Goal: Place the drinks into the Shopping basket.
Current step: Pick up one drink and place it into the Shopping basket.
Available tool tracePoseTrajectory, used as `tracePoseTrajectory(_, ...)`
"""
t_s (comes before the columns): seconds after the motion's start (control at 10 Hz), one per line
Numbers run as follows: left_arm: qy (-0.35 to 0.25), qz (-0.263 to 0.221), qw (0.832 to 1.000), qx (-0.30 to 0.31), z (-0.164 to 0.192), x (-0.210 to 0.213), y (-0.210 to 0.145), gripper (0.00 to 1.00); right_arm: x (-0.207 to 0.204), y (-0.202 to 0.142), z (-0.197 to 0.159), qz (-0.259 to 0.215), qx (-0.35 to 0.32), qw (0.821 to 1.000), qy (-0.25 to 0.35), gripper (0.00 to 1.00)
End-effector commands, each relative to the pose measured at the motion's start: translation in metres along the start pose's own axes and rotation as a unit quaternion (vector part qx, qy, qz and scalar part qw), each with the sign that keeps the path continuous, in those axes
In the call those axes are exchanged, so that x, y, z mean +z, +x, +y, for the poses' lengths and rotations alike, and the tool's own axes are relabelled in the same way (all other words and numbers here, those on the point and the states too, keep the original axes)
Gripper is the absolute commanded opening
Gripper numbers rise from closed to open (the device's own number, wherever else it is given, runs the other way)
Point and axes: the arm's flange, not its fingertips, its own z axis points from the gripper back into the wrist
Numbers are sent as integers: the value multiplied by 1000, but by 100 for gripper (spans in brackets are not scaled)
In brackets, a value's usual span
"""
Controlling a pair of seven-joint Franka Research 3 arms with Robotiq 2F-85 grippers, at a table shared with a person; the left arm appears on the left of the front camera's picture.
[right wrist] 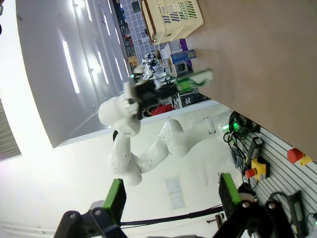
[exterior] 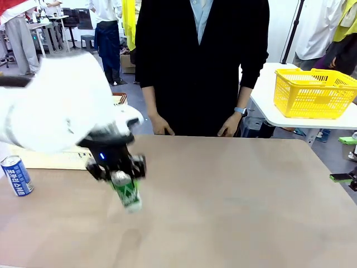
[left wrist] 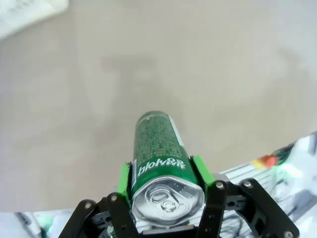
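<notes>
Front view: the left arm reaches in from the left, its wrist bent down over the near-left part of the surface (exterior: 234, 195). The left gripper (exterior: 124, 177) has its jaws clamped on a green can (exterior: 128, 192), which hangs tilted, lifted off the wood. A blue can (exterior: 15, 175) stands upright at the far left edge. A person in black stands at the far side, hands (exterior: 160, 125) resting at the edge. A yellow mesh basket (exterior: 313, 92) sits on a table to the right.

Left wrist view: green pads (left wrist: 125, 178) press both sides of the can just below its silver top, white lettering facing up.

Right wrist view: the right gripper (right wrist: 171, 198) has its jaws spread wide, holding nothing. The cream basket (right wrist: 173, 17) sits at the far end of the surface.
</notes>
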Motion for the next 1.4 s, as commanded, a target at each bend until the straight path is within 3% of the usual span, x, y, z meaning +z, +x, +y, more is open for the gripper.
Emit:
tracePoseTrajectory(0.0, 23, -88, 995, 28, 34, 109, 29, 0, 1, -1, 4, 0, 2, 1000, 3, 100)
tracePoseTrajectory(0.1, 51, -118, 991, 29, 47, 146, 50, 0, 1, -1, 4, 0, 2, 1000, 3, 100)
tracePoseTrajectory(0.2, 72, -108, 991, 24, 69, 174, 73, 0, 1, -1, 4, 0, 2, 1000, 3, 100)
tracePoseTrajectory(0.3, 101, -156, 977, 101, 101, 202, 103, 0, 1, -1, 4, 0, 2, 1000, 3, 100)
tracePoseTrajectory(0.4, 71, -211, 965, 139, 129, 217, 124, 0, 1, -1, 4, 0, 2, 1000, 3, 100)
tracePoseTrajectory(0.5, 103, -242, 946, 191, 155, 212, 142, 0, 1, -1, 4, 0, 2, 1000, 3, 100)
tracePoseTrajectory(0.6, 101, -255, 937, 217, 177, 197, 159, 0, 1, -1, 4, 0, 2, 1000, 3, 100)
tracePoseTrajectory(0.8, 35, -219, 923, 315, 223, 165, 188, 0, 1, -1, 4, 0, 2, 1000, 3, 100)
tracePoseTrajectory(0.9, 84, -238, 940, 228, 206, 199, 165, 0, 1, -1, 4, 0, 2, 1000, 3, 100)
tracePoseTrajectory(1.3, 84, -238, 940, 228, 206, 199, 165, 0, 1, -1, 4, 0, 2, 1000, 3, 100)
